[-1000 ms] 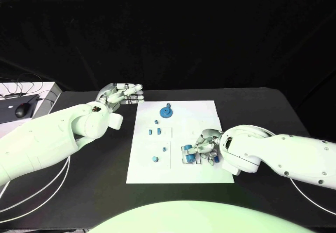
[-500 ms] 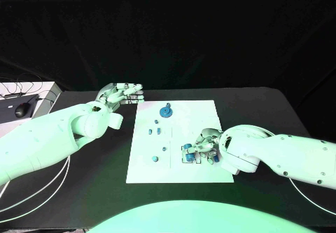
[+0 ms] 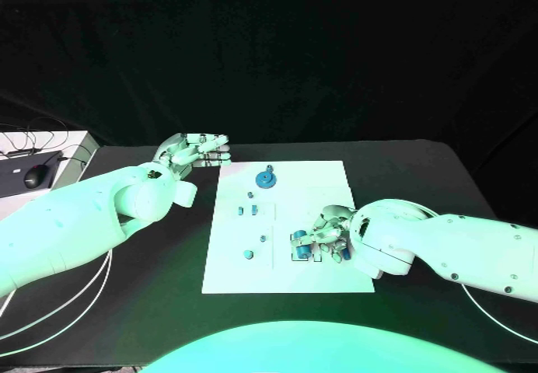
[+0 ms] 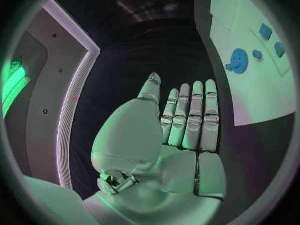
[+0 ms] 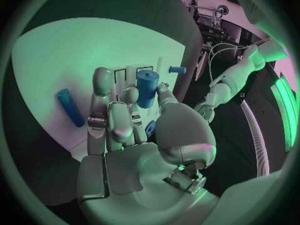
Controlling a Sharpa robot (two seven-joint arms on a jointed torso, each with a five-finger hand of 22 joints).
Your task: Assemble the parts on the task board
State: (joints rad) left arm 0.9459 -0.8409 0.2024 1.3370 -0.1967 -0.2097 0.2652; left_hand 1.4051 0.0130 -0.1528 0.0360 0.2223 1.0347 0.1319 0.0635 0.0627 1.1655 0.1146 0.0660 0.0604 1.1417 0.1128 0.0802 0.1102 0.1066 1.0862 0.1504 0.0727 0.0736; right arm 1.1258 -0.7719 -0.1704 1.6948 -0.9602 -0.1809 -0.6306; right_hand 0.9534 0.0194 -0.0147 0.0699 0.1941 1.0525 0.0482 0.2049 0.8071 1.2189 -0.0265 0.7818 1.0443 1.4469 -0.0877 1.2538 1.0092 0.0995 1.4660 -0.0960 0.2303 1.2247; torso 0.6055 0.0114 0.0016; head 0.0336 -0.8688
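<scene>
The right hand [image 3: 329, 233] sits over the lower right of the task board [image 3: 319, 175], crowding the cluster of blue parts [image 3: 302, 242] there, so that corner is blocked. The left hand [image 3: 193, 150] hovers off the board's upper-left corner over bare black table [image 3: 426, 167]. The board's centre and upper right lie open around the blue gear [image 3: 266, 179].

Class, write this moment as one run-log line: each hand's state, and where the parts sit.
left hand: flat, holds nothing, beside task board | right hand: pinches blue cylinder over board | blue gear: on board's far end
</scene>
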